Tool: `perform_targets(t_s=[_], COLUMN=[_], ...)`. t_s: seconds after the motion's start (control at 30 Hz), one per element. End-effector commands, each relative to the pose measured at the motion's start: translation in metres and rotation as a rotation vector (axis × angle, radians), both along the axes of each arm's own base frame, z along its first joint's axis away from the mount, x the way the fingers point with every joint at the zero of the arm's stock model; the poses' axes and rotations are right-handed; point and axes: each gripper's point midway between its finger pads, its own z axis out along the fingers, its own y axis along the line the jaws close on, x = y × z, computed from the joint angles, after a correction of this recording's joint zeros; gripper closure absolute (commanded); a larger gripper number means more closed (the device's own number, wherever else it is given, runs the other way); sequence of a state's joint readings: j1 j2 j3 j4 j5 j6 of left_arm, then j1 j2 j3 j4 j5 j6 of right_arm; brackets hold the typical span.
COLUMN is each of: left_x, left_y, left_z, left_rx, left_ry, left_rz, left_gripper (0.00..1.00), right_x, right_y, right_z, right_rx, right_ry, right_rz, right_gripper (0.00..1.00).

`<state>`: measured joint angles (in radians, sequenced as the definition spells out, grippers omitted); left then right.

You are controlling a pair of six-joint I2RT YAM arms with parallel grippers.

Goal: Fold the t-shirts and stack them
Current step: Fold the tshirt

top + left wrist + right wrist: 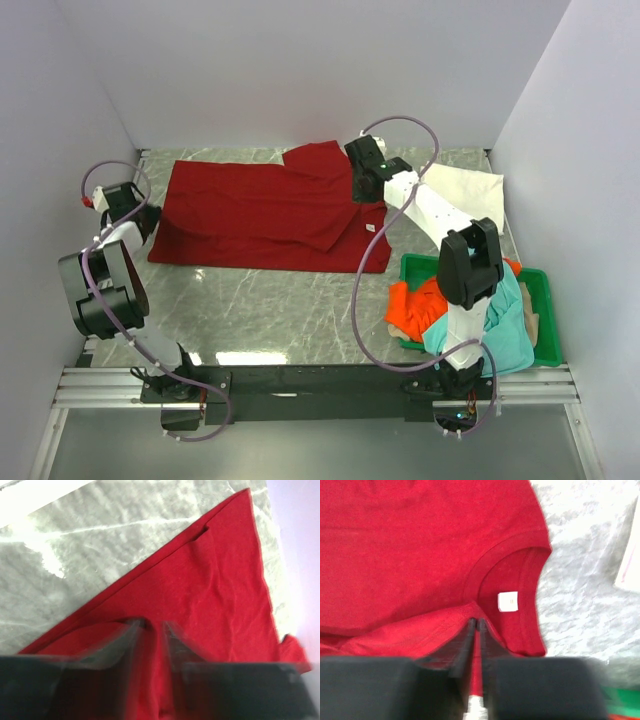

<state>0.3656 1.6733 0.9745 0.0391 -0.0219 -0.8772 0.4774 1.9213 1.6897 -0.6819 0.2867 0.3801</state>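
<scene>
- Four t-shirts are lying in view, and the dark red t-shirt [260, 210] is taking up the middle of the table [270, 310]. It is lying nearly flat, with one flap folded over near its collar end.
- Right pincer [476, 625] is reaching down at the collar [505, 550] of the dark red t-shirt, just beside the white label [507, 601]. Its jaws are pressing together, pinching a thin ridge of that red cloth.
- Left pincer [152, 630] is sitting over the opposite end of the dark red t-shirt, near its hem corner. Its jaws are standing a little apart with red cloth showing in the gap. The view is blurring there, so I cannot tell whether any cloth is caught.
- White t-shirt [470, 185] is lying flat just beyond the collar end of the dark red t-shirt.
- Orange t-shirt [410, 305] and teal t-shirt [500, 325] are bunching together near that same end, towards the arm bases. Both are draping over the green tray [543, 300].
</scene>
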Motion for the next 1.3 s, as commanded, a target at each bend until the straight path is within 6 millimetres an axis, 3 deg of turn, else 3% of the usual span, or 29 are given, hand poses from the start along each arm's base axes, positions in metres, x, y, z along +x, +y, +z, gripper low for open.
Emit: perform_targets(t_s=[0.0,0.1,0.13,0.3,0.33,0.4,0.47,0.5,0.57,0.8,0.93,1.27], left_x=[0.020,0.021,0.022,0.025,0.024,0.021,0.017,0.010,0.007,-0.005,-0.005,-0.013], left_y=[0.004,0.001,0.000,-0.029,-0.035,-0.049,-0.064,-0.070,-0.082,-0.110,-0.117,-0.106], left_z=[0.033,0.039,0.044,0.056,0.061,0.062,0.074,0.067,0.081,0.045,0.012,-0.024], left_rx=[0.034,0.060,0.077,0.157,0.169,0.210,0.249,0.250,0.258,0.209,0.151,0.072], left_ry=[-0.087,-0.080,-0.082,-0.080,-0.087,-0.074,-0.098,-0.092,-0.156,-0.099,-0.036,0.003], left_rz=[-0.020,-0.014,-0.016,-0.068,-0.082,-0.107,-0.132,-0.155,-0.201,-0.383,-0.435,-0.449], left_gripper=[0.55,0.23,0.20,0.13,0.12,0.11,0.09,0.07,0.06,0.02,0.01,0.01], right_x=[0.015,0.022,0.023,0.010,-0.006,-0.015,-0.042,-0.046,-0.067,-0.090,-0.090,-0.081], right_y=[-0.005,-0.005,-0.006,0.005,0.013,0.026,0.049,0.060,0.077,0.115,0.116,0.110], right_z=[0.011,0.012,0.014,0.022,0.015,0.011,-0.004,-0.005,-0.020,-0.052,-0.072,-0.091], right_rx=[-0.003,-0.014,-0.015,0.053,0.088,0.141,0.212,0.249,0.283,0.281,0.252,0.187], right_ry=[-0.020,-0.018,-0.022,-0.052,-0.026,-0.032,0.025,0.016,0.057,0.122,0.157,0.177], right_rz=[-0.004,-0.004,-0.005,0.049,0.092,0.138,0.229,0.260,0.318,0.396,0.375,0.339], right_gripper=[0.79,0.45,0.43,0.39,0.39,0.40,0.42,0.42,0.43,0.46,0.47,0.47])
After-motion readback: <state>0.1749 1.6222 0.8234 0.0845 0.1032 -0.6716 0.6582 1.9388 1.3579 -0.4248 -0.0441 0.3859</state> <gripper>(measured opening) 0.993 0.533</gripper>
